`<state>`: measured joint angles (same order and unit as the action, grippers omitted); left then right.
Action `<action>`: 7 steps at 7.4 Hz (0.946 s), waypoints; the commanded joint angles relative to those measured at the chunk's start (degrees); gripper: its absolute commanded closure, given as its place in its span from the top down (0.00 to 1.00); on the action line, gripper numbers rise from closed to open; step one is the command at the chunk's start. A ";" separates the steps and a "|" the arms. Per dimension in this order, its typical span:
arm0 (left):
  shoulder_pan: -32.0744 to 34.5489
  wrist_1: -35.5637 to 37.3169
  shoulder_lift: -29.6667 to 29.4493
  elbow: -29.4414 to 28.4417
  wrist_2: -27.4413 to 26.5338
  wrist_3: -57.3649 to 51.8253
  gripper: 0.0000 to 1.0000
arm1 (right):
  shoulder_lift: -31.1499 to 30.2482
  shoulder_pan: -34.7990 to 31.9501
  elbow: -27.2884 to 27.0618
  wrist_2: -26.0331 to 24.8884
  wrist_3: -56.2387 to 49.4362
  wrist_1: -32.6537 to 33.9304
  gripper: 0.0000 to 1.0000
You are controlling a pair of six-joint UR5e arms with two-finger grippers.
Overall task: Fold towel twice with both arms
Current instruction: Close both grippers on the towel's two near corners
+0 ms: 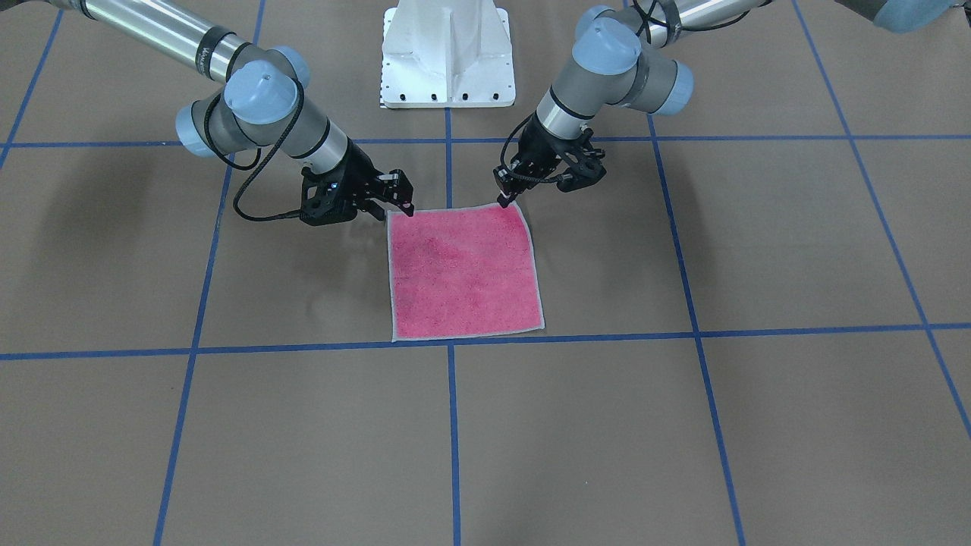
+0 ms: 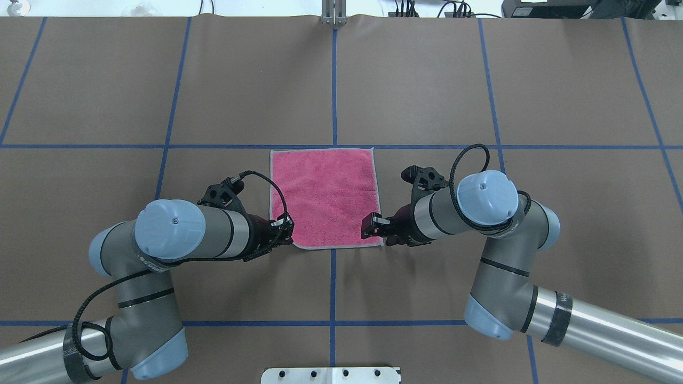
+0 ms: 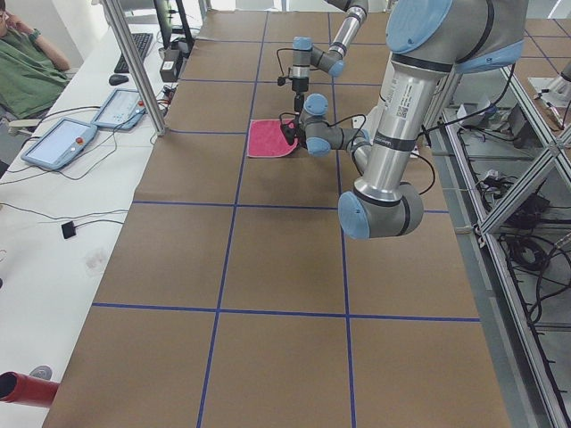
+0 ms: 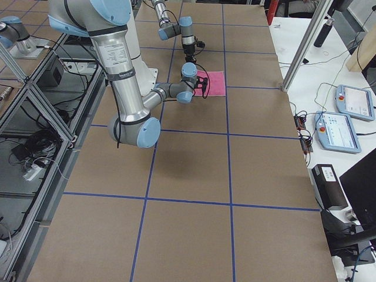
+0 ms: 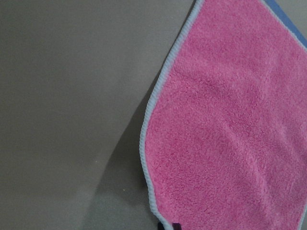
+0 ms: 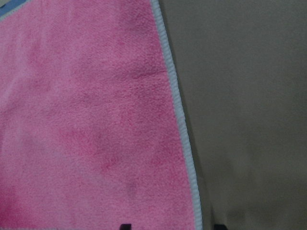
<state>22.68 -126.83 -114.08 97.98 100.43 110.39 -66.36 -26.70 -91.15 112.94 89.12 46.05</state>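
The towel [image 1: 463, 273] lies flat on the table, pink face up, with a pale grey edge; it also shows in the overhead view [image 2: 323, 197]. My left gripper [image 1: 504, 200] is low at the towel's near corner on my left [image 2: 287, 233], and its jaws are nearly together on that corner [image 5: 168, 226]. The towel edge there is slightly raised and casts a shadow. My right gripper [image 1: 406, 203] is open at the other near corner [image 2: 370, 226]. Its fingertips stand wide apart on either side of the towel's edge [image 6: 172, 226].
The white pedestal base [image 1: 447, 53] stands behind the towel between the arms. Blue tape lines [image 1: 450, 345] cross the brown table cover, one just past the towel's far edge. A side bench with pendants [image 3: 58, 143] and an operator [image 3: 27, 62] lies off the table.
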 commanded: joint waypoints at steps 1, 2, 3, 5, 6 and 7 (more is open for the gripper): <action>0.00 0.00 0.00 -0.07 0.03 0.00 0.00 | 0.00 0.24 0.09 -0.09 0.01 0.00 0.69; 0.00 0.00 0.00 -0.07 0.03 0.09 0.00 | 0.18 0.33 0.09 -0.09 -0.08 0.00 0.69; 0.00 0.00 0.00 -0.07 0.03 0.09 0.00 | 0.35 0.42 0.70 -0.09 -0.08 0.00 0.69; 0.00 0.00 0.00 -0.07 0.03 0.09 0.00 | 0.36 0.42 0.80 -0.09 -0.08 0.00 0.68; 0.00 0.00 0.00 -0.07 0.03 0.09 0.00 | 0.36 0.42 0.80 -0.09 -0.08 0.00 0.63; 0.00 0.00 0.00 -0.07 0.03 0.09 0.00 | 0.36 0.42 0.80 -0.09 0.00 0.00 0.43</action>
<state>22.68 -126.83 -114.08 97.91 100.45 110.48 -66.01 -26.32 -90.39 112.86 89.04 46.05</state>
